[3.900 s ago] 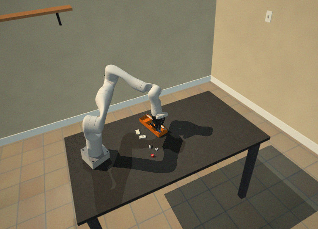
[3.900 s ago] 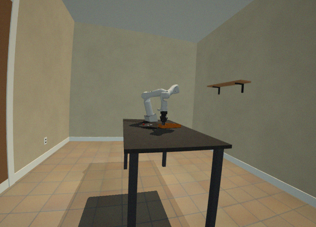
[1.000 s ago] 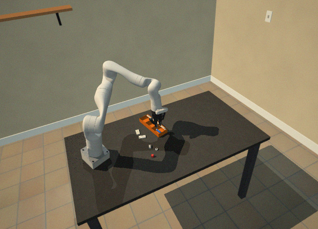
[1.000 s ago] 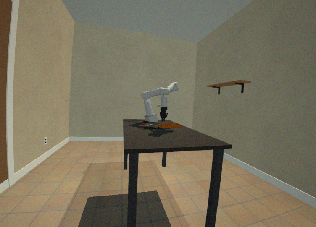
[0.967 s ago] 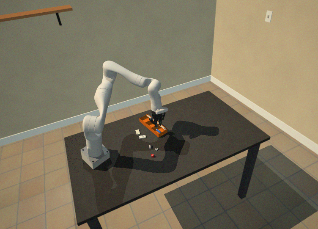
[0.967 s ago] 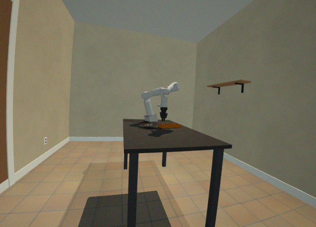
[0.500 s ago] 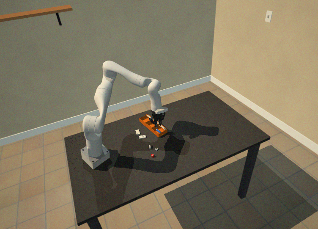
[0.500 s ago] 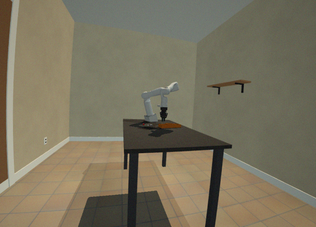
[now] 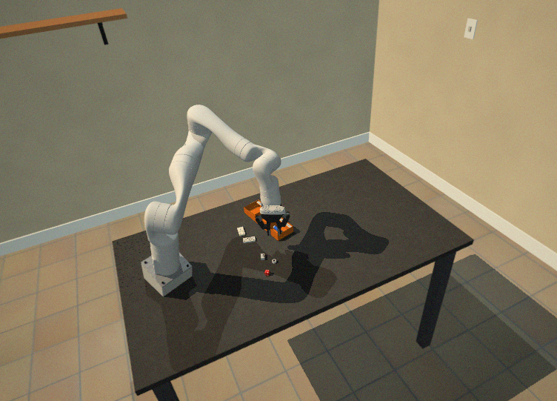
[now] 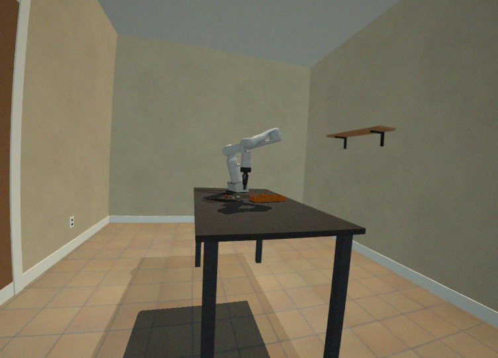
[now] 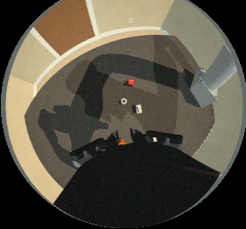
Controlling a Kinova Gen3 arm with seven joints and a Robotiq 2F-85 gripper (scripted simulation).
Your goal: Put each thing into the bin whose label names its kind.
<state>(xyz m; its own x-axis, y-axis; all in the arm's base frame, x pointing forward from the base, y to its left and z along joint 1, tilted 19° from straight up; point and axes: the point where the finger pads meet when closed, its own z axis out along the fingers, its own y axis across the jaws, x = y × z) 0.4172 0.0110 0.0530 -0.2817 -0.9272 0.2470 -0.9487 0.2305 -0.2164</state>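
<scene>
An orange bin tray [image 9: 265,221] stands in the middle of the dark table and also shows in the exterior view [image 10: 266,198]. Its labels are too small to read. My gripper [image 9: 275,229] hangs tilted over the bin's near end, with the fingers a narrow gap apart. A small blue thing [image 9: 275,226] lies in the bin under the fingers. In the wrist view only a sliver of orange shows between the fingertips, and no blue. On the table lie two white dominoes [image 9: 241,230] [image 9: 248,239], a white die [image 9: 262,256], a grey nut [image 9: 273,260] and a red die [image 9: 267,272].
The arm's base [image 9: 165,275] stands at the table's left end. The wrist view shows the red die [image 11: 130,82], the nut [image 11: 123,100], and the white die [image 11: 138,108] ahead of the fingers, and one domino through the right finger's linkage.
</scene>
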